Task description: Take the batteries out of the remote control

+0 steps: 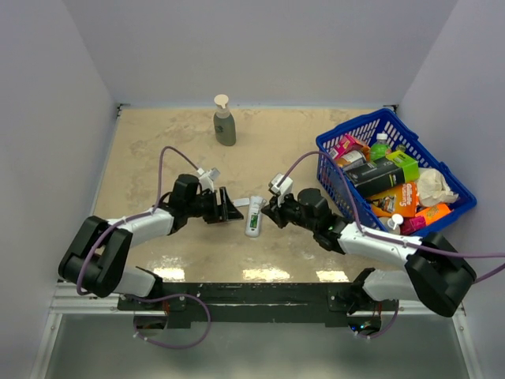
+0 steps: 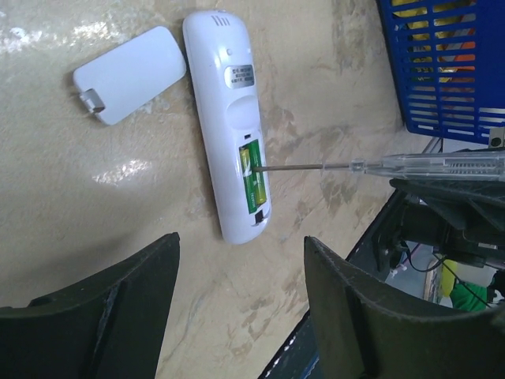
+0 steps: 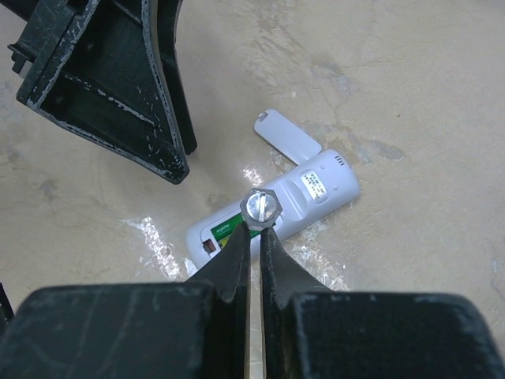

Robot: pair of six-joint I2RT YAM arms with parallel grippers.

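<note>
The remote control [image 2: 229, 118] lies back-up on the tabletop [image 2: 95, 205], recess open. My right fingers [image 3: 230, 268] clench the screwdriver [image 2: 426, 163], tip at the batteries [image 2: 252, 180]; my left fingers [image 2: 118, 316] are released. I'd lever gently upward from the battery's end, keeping the remote from sliding.

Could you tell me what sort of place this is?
Probably a robotics lab test cell: plain white panels box in the table, with a blue basket of packaged goods and a pump bottle as props.
</note>
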